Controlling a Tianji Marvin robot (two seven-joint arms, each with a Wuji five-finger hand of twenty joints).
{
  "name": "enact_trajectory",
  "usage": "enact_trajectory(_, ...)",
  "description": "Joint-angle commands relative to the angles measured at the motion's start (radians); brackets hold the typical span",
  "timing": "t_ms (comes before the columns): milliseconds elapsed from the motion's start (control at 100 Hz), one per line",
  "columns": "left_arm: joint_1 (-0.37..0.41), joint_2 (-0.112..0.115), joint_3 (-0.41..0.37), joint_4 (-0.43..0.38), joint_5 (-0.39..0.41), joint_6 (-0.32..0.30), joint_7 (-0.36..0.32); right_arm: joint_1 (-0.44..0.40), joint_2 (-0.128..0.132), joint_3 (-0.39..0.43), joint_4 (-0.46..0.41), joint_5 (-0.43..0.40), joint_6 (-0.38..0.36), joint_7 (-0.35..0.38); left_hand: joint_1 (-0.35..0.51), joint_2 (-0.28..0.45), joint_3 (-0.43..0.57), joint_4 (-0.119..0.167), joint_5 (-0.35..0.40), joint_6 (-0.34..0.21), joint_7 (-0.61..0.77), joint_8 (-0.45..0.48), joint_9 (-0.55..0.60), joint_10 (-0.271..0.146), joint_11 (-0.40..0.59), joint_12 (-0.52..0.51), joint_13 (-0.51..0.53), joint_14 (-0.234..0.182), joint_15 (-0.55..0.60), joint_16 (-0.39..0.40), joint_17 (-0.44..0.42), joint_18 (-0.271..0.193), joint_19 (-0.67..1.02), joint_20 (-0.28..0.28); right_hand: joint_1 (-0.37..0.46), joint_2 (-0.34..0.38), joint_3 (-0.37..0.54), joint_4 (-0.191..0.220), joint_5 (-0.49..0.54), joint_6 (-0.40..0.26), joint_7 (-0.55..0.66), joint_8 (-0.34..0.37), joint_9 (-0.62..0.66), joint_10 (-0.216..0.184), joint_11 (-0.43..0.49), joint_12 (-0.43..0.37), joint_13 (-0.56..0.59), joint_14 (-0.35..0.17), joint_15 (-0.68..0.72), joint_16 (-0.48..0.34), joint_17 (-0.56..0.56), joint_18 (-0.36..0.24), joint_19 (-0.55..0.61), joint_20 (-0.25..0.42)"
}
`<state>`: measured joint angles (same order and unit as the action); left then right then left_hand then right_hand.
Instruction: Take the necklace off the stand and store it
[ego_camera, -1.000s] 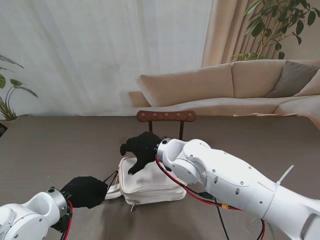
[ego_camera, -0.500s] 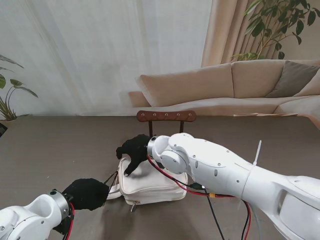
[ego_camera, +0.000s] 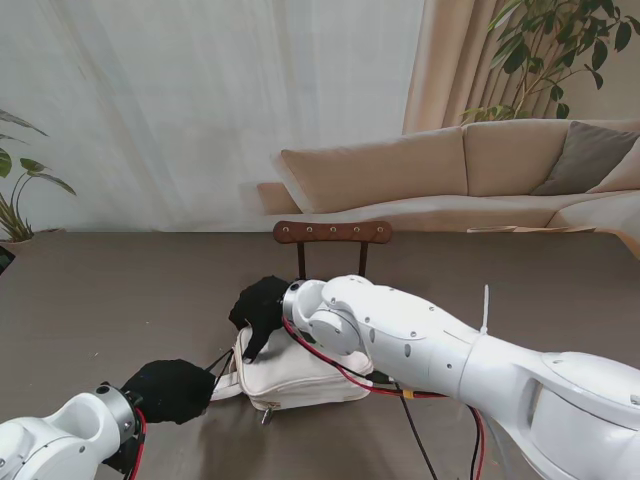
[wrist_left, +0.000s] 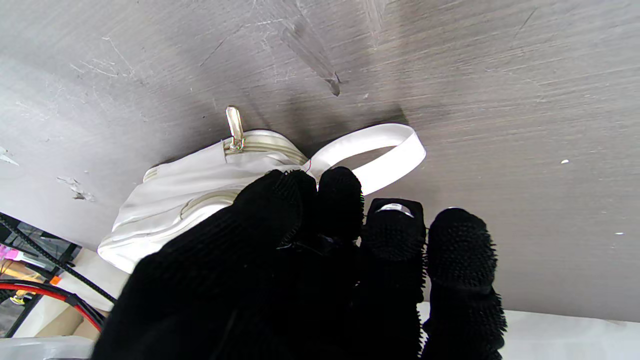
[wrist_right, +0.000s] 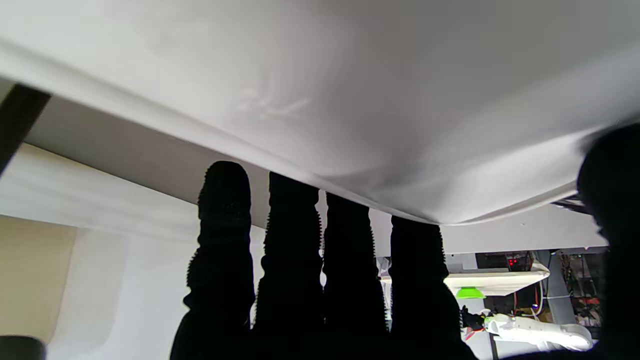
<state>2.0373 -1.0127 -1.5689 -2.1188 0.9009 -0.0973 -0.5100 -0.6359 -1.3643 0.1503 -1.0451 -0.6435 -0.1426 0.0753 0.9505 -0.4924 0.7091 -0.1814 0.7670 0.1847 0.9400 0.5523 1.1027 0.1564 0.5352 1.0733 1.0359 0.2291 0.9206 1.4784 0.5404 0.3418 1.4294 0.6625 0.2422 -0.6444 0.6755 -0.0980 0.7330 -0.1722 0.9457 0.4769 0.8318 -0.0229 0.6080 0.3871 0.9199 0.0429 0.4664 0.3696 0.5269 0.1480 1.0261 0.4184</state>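
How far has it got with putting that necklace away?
The wooden stand looks bare, so taking it off seems done. The right robot hand presses on the white pouch; the left robot hand is at its strap. The necklace isn't visible; closing the zipper may remain.

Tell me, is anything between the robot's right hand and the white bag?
Nothing visible is. The right hand seems to rest right on top of the white bag, fingers against the cloth. No necklace shows on the stand or anywhere else.
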Motion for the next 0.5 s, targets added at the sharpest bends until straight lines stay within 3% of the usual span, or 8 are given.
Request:
enact_trajectory(0, 0.009, -0.003, -0.002, -0.009, 0.002, 0.004, -0.026, -0.010, -0.017, -0.009, 0.029, -0.004, -0.013, 0.005, 0.034, 0.018, 0.020, -0.016, 0.032, -0.052, 0.049, 0.003, 0.034, 0.037, 0.016, 0.012, 0.015, -0.013, 0.003, 0.006, -0.005, -0.003, 0.016, -0.002, 0.172, -0.028, -0.054, 0.018, 0.082, -0.078, 0.065, -0.001, 0.080, -0.048, 0.023, 0.053, 0.066, -0.027, 0.034, 0.035, -0.148, -0.027, 0.069, -0.001)
enact_trajectory(50, 0.010, -0.003, -0.003, -0.010, 0.003, 0.005, -0.028, -0.009, -0.027, -0.011, 0.052, -0.001, -0.025, -0.007, 0.034, 0.017, 0.020, -0.016, 0.032, -0.053, 0.049, 0.003, 0.034, 0.036, 0.016, 0.012, 0.015, -0.013, 0.003, 0.006, -0.005, -0.003, 0.016, -0.002, 0.258, -0.051, -0.069, 0.001, 0.115, -0.131, 0.145, -0.106, 0.148, -0.064, 0.029, 0.081, 0.110, -0.047, 0.068, 0.059, -0.111, -0.034, 0.104, 0.003)
enact_trajectory(70, 0.010, -0.003, -0.003, -0.011, 0.003, 0.006, -0.029, -0.008, -0.031, -0.012, 0.062, 0.000, -0.030, -0.012, 0.034, 0.017, 0.020, -0.016, 0.032, -0.053, 0.049, 0.003, 0.035, 0.036, 0.016, 0.012, 0.015, -0.013, 0.003, 0.006, -0.005, -0.003, 0.016, -0.002, 0.252, -0.104, 0.097, -0.062, 0.115, -0.162, 0.198, -0.151, 0.173, -0.069, 0.032, 0.091, 0.129, -0.054, 0.081, 0.068, -0.094, -0.037, 0.117, 0.006)
enact_trajectory(100, 0.010, -0.003, -0.003, -0.011, 0.004, 0.006, -0.030, -0.007, -0.037, -0.014, 0.076, 0.001, -0.038, -0.021, 0.034, 0.017, 0.020, -0.016, 0.033, -0.051, 0.049, 0.003, 0.035, 0.036, 0.016, 0.012, 0.015, -0.013, 0.003, 0.006, -0.005, -0.003, 0.016, -0.001, 0.168, -0.252, 0.492, -0.232, 0.151, -0.179, 0.231, -0.165, 0.218, -0.078, 0.037, 0.104, 0.160, -0.066, 0.103, 0.080, -0.063, -0.042, 0.142, 0.014)
enact_trajectory(120, 0.010, -0.002, -0.003, -0.011, 0.004, 0.007, -0.031, -0.007, -0.041, -0.014, 0.085, 0.002, -0.043, -0.026, 0.034, 0.018, 0.020, -0.016, 0.032, -0.052, 0.048, 0.002, 0.035, 0.036, 0.016, 0.012, 0.015, -0.013, 0.003, 0.006, -0.005, -0.003, 0.016, -0.001, 0.152, -0.294, 0.607, -0.283, 0.179, -0.185, 0.242, -0.164, 0.249, -0.081, 0.036, 0.117, 0.179, -0.072, 0.114, 0.086, -0.045, -0.045, 0.155, 0.018)
enact_trajectory(140, 0.010, -0.002, -0.003, -0.012, 0.004, 0.007, -0.032, -0.006, -0.045, -0.014, 0.094, 0.003, -0.049, -0.031, 0.034, 0.018, 0.020, -0.016, 0.032, -0.053, 0.048, 0.003, 0.034, 0.037, 0.015, 0.011, 0.015, -0.013, 0.003, 0.006, -0.005, -0.003, 0.016, -0.001, 0.153, -0.322, 0.662, -0.305, 0.200, -0.176, 0.252, -0.161, 0.286, -0.083, 0.029, 0.128, 0.202, -0.077, 0.127, 0.092, -0.023, -0.053, 0.170, 0.022)
enact_trajectory(260, 0.006, -0.001, -0.003, -0.011, 0.004, 0.005, -0.037, 0.002, -0.059, -0.014, 0.125, 0.026, -0.070, -0.027, 0.034, 0.018, 0.019, -0.016, 0.032, -0.053, 0.049, 0.003, 0.034, 0.035, 0.016, 0.011, 0.015, -0.014, 0.003, 0.006, -0.005, -0.003, 0.016, -0.001, 0.181, -0.395, 0.748, -0.298, 0.239, -0.147, 0.284, -0.117, 0.378, -0.072, 0.017, 0.190, 0.294, -0.072, 0.187, 0.127, 0.069, -0.080, 0.229, 0.041)
enact_trajectory(490, -0.004, 0.002, 0.005, -0.008, -0.005, -0.002, -0.051, 0.029, -0.076, -0.017, 0.178, 0.069, -0.087, 0.008, 0.034, 0.018, 0.018, -0.015, 0.031, -0.054, 0.049, 0.003, 0.034, 0.036, 0.016, 0.011, 0.015, -0.014, 0.004, 0.007, -0.005, -0.002, 0.016, -0.001, 0.194, -0.373, 0.815, -0.247, 0.228, -0.110, 0.302, 0.035, 0.410, -0.035, 0.072, 0.309, 0.381, -0.060, 0.315, 0.208, 0.163, -0.133, 0.273, 0.086)
